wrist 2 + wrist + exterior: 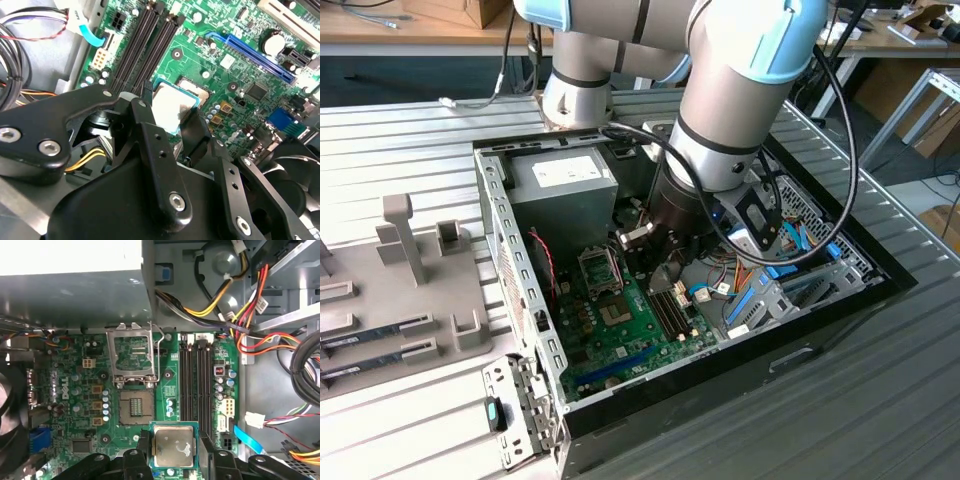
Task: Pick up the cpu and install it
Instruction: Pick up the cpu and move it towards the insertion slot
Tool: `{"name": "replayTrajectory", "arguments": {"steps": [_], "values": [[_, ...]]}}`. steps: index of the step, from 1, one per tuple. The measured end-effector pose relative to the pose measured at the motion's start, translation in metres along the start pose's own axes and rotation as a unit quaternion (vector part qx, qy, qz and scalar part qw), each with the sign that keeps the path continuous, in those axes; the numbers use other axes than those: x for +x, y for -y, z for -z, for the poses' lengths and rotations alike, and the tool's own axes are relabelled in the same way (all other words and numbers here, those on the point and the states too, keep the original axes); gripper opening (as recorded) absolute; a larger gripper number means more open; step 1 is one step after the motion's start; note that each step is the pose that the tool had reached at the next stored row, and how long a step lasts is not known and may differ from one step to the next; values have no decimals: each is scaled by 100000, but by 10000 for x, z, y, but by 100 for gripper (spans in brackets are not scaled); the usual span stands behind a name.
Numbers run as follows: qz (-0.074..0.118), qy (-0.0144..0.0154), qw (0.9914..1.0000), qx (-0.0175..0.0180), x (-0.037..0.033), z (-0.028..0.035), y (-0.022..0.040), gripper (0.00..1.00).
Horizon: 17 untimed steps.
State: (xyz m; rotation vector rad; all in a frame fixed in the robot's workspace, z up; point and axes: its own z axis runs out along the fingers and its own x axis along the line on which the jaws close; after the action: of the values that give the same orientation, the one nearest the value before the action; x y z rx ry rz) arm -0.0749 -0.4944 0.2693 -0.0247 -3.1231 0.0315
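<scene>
Live: what's masked or cropped round the socket (136,407)

First wrist view: socket contacts too fine to read. On socket's side away from its raised lid (132,355), 2 edges of cpu (174,446) sit covered by black fingers (143,450) clamping it, and body of gripper (174,440) is cropped by frame edge past that. Beyond lid, psu (70,285) cropped. Opp. side of socket from mem slots (196,375), fan (10,400) half out of frame; past slots, cables (305,365) run off-frame. Second wrist view: gripper links hide cpu's near edge & board (235,55) under it. Exterior view: arm (730,110) blocks board on socket's mem-slot side.
</scene>
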Motion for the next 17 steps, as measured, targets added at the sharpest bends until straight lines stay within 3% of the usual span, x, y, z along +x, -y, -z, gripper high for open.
{"name": "replayTrajectory", "arguments": {"steps": [4, 17], "values": [[1, 4, 100000, -6, 58, -6, -61, 47], [17, -1, 100000, 9, 73, -59, -64, 47]]}}
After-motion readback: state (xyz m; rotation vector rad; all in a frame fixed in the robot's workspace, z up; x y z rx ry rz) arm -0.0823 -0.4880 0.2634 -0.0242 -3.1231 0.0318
